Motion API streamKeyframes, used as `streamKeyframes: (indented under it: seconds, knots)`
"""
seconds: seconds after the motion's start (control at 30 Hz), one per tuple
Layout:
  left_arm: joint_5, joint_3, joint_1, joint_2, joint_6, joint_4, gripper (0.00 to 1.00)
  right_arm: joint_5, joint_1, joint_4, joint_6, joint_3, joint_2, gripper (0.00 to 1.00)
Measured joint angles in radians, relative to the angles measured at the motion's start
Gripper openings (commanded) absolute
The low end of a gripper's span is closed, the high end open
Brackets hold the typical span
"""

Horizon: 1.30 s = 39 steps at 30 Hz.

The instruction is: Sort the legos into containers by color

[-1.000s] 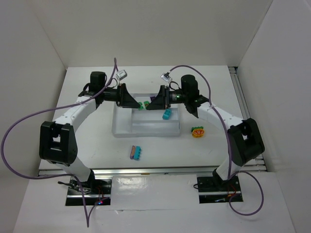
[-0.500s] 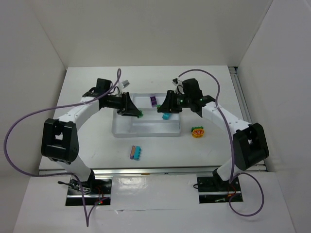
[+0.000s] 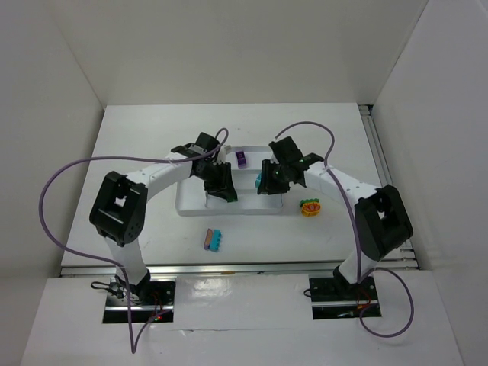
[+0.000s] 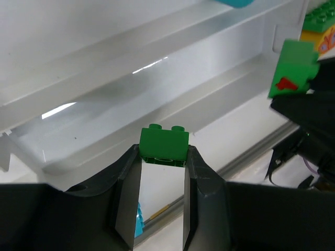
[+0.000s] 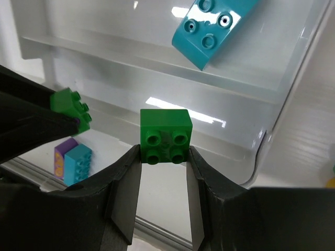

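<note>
Each gripper holds a green lego above the white tray (image 3: 191, 204). My left gripper (image 4: 163, 157) is shut on a small green brick (image 4: 164, 146), over the tray's near long sections (image 4: 157, 104). My right gripper (image 5: 164, 151) is shut on a four-stud green brick (image 5: 165, 136), which also shows in the left wrist view (image 4: 293, 68). From above, the left gripper (image 3: 226, 192) and right gripper (image 3: 267, 185) hang side by side over the tray. A cyan brick (image 5: 212, 29) lies in a long section. A purple brick (image 3: 241, 158) sits at the tray's far edge.
A purple-and-cyan stack (image 3: 213, 240) lies on the table in front of the tray, also in the right wrist view (image 5: 72, 162). An orange-and-green stack (image 3: 310, 207) rests just right of the tray. White walls enclose the table on three sides.
Both grippers have parted from the tray's far middle and swung toward its near side, each carrying a green brick. The purple brick now shows at the far edge.
</note>
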Motion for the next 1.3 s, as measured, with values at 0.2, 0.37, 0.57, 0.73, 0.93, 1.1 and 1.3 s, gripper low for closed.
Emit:
streamKeyframes:
  seconds: [0.2, 0.37, 0.57, 0.73, 0.93, 1.1, 1.3]
  knots:
    - [-0.077, 0.039, -0.031, 0.027, -0.020, -0.004, 0.00, 0.027, 0.055, -0.010, -0.004, -0.008, 0.051, 0.17]
    - [-0.130, 0.077, -0.053, 0.051, -0.026, -0.033, 0.45, 0.039, 0.067, -0.010, -0.006, -0.010, 0.074, 0.63]
    - [-0.186, 0.129, -0.075, 0.055, -0.033, -0.087, 0.90, 0.076, 0.067, -0.024, -0.024, 0.007, 0.088, 0.78]
    - [-0.218, 0.137, -0.080, 0.031, -0.035, -0.137, 0.88, 0.117, 0.067, -0.034, -0.028, 0.025, 0.073, 0.69]
    - [-0.287, 0.136, -0.080, -0.110, -0.035, -0.213, 0.77, 0.187, 0.067, -0.061, -0.027, 0.023, -0.042, 0.59]
    - [-0.370, 0.045, -0.083, -0.294, -0.042, -0.240, 0.61, 0.233, 0.083, -0.062, -0.023, -0.019, -0.179, 0.61]
    - [-0.418, -0.185, -0.122, -0.427, -0.107, -0.299, 0.59, 0.243, 0.141, -0.077, 0.005, -0.080, -0.196, 0.68]
